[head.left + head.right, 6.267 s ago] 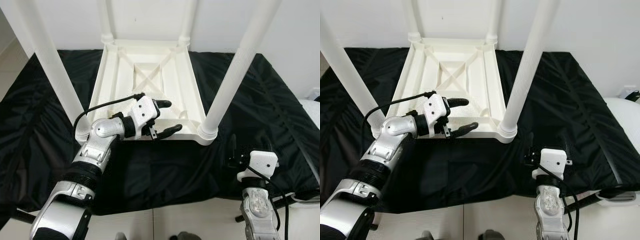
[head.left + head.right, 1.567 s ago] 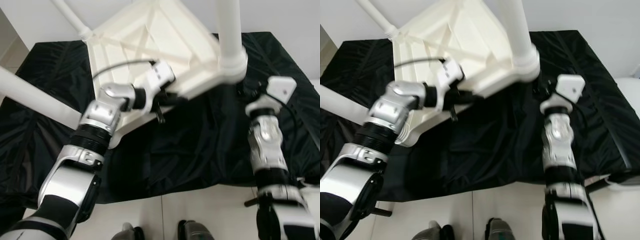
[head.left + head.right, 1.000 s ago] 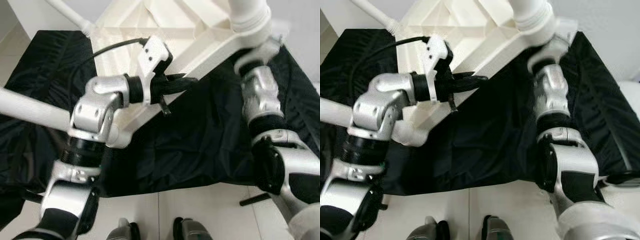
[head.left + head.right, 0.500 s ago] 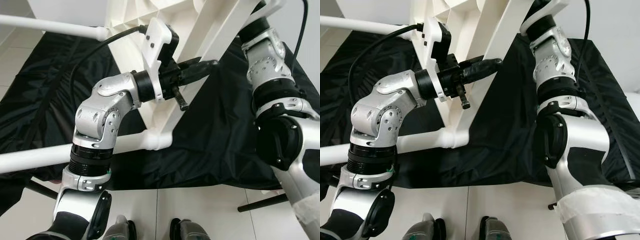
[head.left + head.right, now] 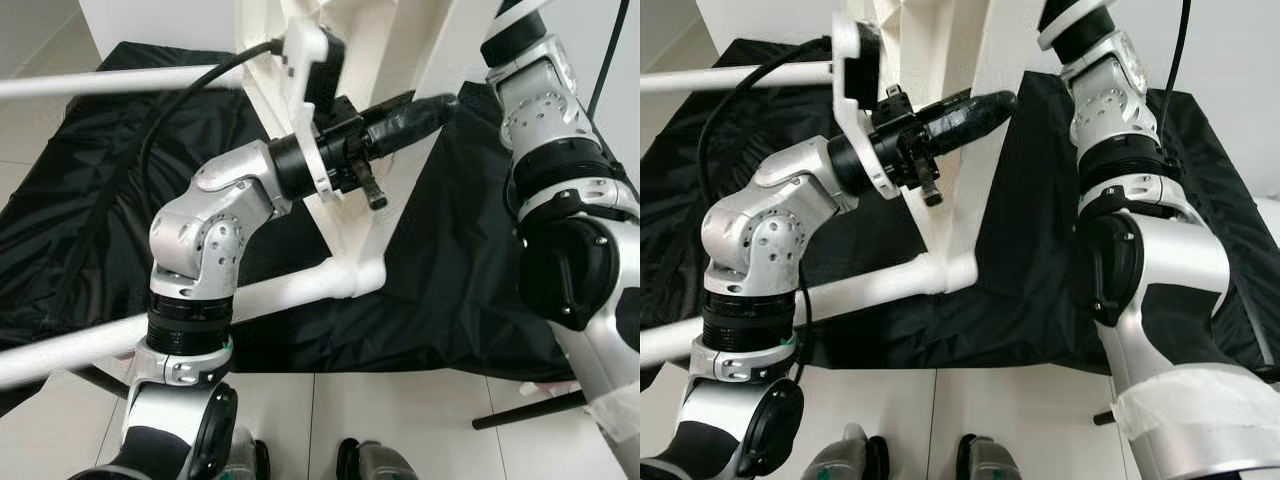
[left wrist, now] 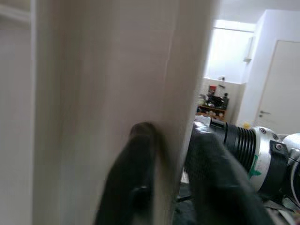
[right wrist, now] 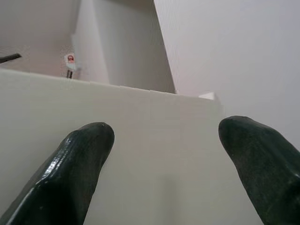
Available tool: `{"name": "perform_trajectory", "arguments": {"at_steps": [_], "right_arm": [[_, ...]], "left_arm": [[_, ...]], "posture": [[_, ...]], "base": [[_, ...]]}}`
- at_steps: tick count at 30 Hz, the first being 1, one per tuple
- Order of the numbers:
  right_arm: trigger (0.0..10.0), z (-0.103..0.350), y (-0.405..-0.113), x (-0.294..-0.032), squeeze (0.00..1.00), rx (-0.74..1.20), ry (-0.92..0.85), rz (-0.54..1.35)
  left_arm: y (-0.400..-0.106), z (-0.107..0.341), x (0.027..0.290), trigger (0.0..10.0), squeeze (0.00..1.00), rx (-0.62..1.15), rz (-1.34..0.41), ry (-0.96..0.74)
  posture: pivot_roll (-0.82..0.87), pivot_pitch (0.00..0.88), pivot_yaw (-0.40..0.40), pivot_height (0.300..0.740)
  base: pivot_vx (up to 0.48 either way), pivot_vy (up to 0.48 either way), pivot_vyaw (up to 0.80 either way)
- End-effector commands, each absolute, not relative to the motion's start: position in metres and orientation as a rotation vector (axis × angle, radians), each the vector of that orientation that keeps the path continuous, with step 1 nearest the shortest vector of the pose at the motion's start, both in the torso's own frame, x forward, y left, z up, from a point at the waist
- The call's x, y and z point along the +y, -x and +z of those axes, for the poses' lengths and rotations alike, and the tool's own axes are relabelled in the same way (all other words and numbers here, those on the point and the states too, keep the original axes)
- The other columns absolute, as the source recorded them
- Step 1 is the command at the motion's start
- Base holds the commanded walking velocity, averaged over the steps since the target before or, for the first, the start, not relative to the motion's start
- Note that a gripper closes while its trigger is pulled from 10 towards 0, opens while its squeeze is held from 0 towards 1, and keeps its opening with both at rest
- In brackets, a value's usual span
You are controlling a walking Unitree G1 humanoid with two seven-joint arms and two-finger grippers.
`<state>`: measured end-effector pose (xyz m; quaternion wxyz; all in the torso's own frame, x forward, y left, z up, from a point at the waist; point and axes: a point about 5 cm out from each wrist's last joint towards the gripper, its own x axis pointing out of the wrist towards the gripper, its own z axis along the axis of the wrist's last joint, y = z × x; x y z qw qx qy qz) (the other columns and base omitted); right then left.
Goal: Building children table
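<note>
Smooth white plastic table, creased black cloth

The left arm is bent sharply at the elbow, its forearm reaching up and across toward the robot's right. At its end the left tool has its two black fingers pressed close together, pinching a white panel edge between them. The right arm rises steeply, shoulder low and wrist high beyond the left tool. The right tool has its fingers spread wide, both tips against a flat white surface.
</note>
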<state>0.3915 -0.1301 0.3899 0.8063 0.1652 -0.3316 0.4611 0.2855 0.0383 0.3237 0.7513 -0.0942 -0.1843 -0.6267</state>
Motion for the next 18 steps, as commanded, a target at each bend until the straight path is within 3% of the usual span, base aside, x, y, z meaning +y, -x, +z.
{"name": "perform_trajectory", "arguments": {"at_steps": [1,15,18], "right_arm": [[10.0,0.397,-0.387,-0.117,0.0,-0.711,-0.304,1.071],[10.0,0.393,-0.389,-0.122,0.0,-0.701,-0.296,1.055],[10.0,0.382,-0.391,-0.134,0.0,-0.687,-0.294,1.008]], "left_arm": [[-0.281,0.333,0.031,10.0,1.0,-0.433,-1.387,0.204],[-0.281,0.322,0.033,10.0,1.0,-0.384,-1.397,0.23],[-0.283,0.315,0.042,10.0,1.0,-0.345,-1.366,0.176]], "posture": [[-0.03,0.07,-0.093,0.74],[-0.03,0.082,-0.088,0.74],[-0.02,0.09,-0.081,0.74]], "base": [[0.0,0.0,0.0],[0.0,0.0,0.0],[0.0,0.0,0.0]]}}
